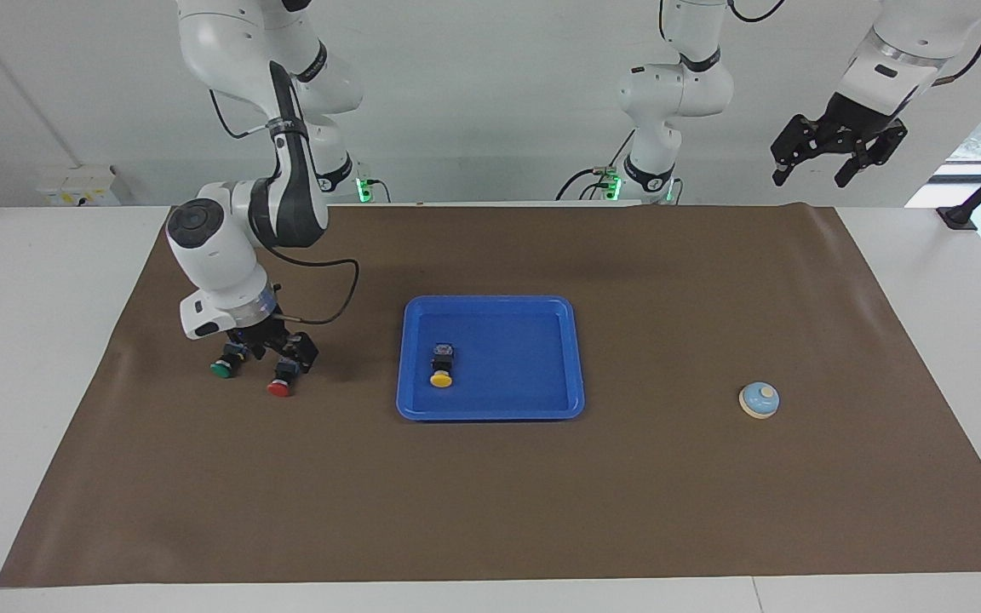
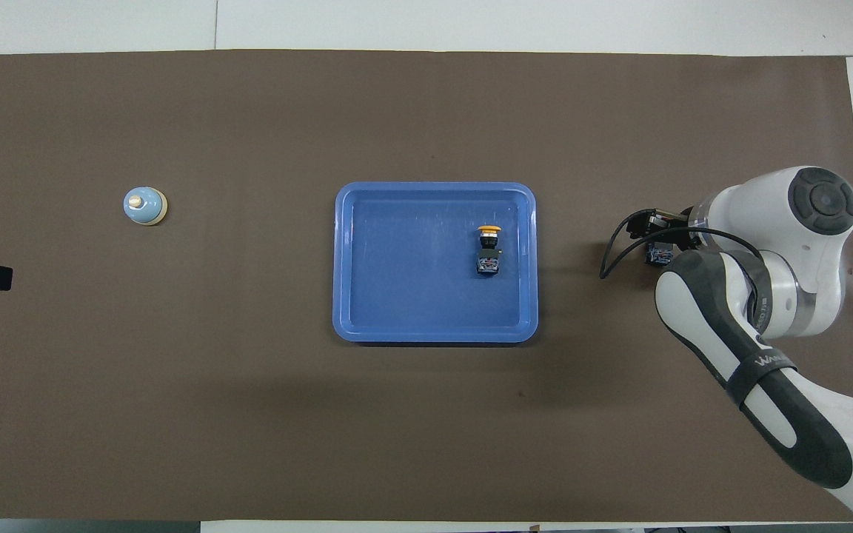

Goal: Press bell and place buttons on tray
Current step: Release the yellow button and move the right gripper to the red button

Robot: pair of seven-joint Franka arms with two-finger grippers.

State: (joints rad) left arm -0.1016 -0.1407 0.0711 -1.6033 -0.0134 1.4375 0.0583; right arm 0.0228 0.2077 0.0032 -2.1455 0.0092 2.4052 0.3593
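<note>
The right hand hangs low over the red button, its fingers spread and set to either side of the button's black body, apparently lined up for a pinch that has not yet closed. The green button lies just beside it on the brown mat, toward the right arm's end of the table, both on their sides with caps pointing away from the robots. The yellow button already lies inside the blue tray at the middle of the mat, at the side toward the right arm, which suggests one of three is delivered and the red is judged to be next. The bell stands alone, well apart from the tray, toward the left arm's end. The left hand waits high in the air above that end of the table, fingers spread and holding nothing.
</note>
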